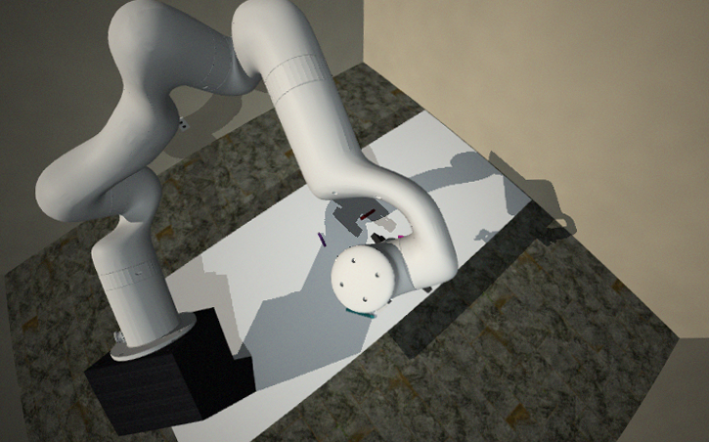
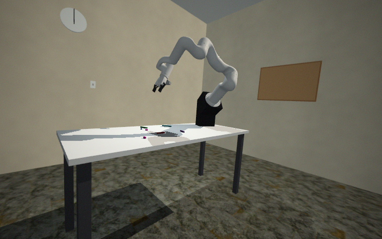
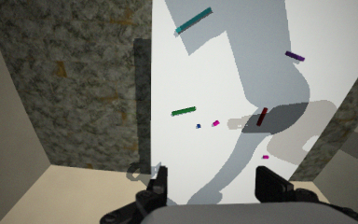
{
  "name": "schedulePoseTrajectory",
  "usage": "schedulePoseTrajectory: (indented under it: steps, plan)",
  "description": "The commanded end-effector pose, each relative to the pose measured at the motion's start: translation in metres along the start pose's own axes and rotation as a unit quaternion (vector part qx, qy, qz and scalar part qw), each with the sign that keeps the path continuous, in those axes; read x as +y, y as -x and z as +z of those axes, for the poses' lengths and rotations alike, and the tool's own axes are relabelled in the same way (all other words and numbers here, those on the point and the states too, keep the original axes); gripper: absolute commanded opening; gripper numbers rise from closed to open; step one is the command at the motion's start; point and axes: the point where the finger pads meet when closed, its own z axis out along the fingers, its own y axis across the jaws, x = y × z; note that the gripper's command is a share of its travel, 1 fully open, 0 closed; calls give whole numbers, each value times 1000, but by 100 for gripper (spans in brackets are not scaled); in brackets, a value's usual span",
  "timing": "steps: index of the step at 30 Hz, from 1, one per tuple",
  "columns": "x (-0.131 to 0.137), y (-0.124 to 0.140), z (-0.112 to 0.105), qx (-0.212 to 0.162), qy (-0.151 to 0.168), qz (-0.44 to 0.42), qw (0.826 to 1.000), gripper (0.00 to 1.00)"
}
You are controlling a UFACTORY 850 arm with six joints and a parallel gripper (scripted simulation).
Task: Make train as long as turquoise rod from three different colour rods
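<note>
Filling the upper left of the top view, the white arm rises from a black pedestal at the lower left, doubles back on itself and reaches out toward the centre, its round wrist cap covering part of the table. In the exterior view the arm arches from the pedestal at centre right up and over to the left, then bends down, leaving the hand high above the table with its dark fingers pointing down and slightly left. The fingers stand wide apart at the bottom edge of the wrist view, with nothing between them.

The white table runs diagonally across the top view and carries all the rods, each lying flat and apart from the others. In the wrist view the turquoise rod lies slanted at the upper centre, on the edge of the arm's shadow. The green rod sits near the middle, almost level. The purple rod lies at the upper right at the edge of the shadow. The red rod stands nearly upright in the frame at centre right, in dark shade. Just right of the green rod's lower end come a small blue rod and a magenta rod, close together but not touching. A second magenta rod lies at the lower right, above the right finger.
</note>
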Motion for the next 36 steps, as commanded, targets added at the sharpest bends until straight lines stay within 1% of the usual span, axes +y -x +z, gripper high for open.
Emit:
schedulePoseTrajectory:
  steps: [1,21,25,27,32,34,35,36]
  plan:
    - [0,1,-1,-1,0,-1,1000,100]
    - [0,1,2,2,0,-10,1000,100]
    - [0,0,16,16,4,-64,998,100]
    - [0,-1,28,27,8,-110,993,100]
    - [0,-3,48,45,17,-188,981,100]
    - [0,-3,48,45,17,-188,981,100]
    - [0,-5,58,53,22,-226,972,100]
    - [1,-5,63,58,25,-247,967,100]
